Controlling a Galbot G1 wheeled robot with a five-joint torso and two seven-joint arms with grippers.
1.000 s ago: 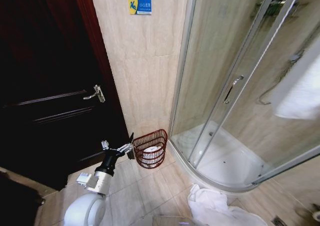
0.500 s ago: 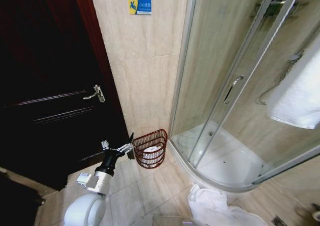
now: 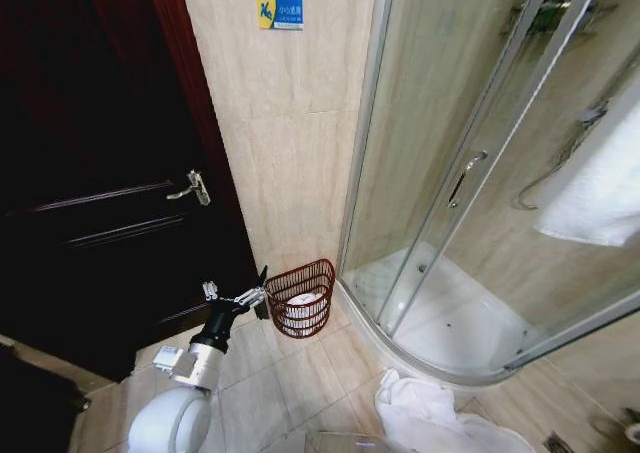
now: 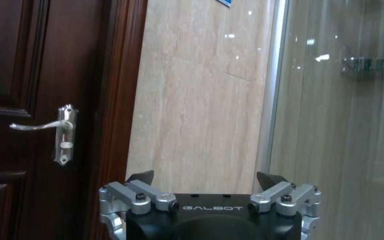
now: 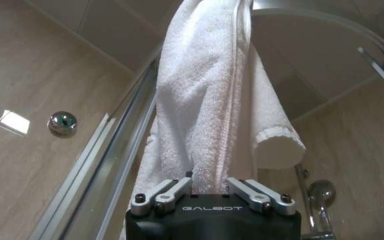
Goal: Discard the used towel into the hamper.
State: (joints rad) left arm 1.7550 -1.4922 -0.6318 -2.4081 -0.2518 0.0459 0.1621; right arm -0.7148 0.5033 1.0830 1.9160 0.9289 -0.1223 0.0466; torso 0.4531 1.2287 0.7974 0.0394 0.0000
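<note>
The hamper (image 3: 300, 298), a dark red-brown wire basket, stands on the floor against the tiled wall beside the shower, with something white inside. My left gripper (image 3: 240, 291) hovers just left of its rim, open and empty; in the left wrist view this gripper (image 4: 205, 177) faces the wall. A white towel (image 5: 205, 110) hangs down in folds, and my right gripper (image 5: 209, 185) is shut on it, held high by the shower glass. In the head view that towel (image 3: 600, 188) shows at the right edge.
A dark wooden door (image 3: 90, 173) with a silver handle (image 4: 52, 130) is left of the hamper. The curved glass shower enclosure (image 3: 450, 193) fills the right. Another white towel (image 3: 430, 418) lies crumpled on the floor tiles in front of the shower.
The hanging towel at the right edge has swung a little, first lower and leftward, then slightly back. The left arm and hamper have not moved.
</note>
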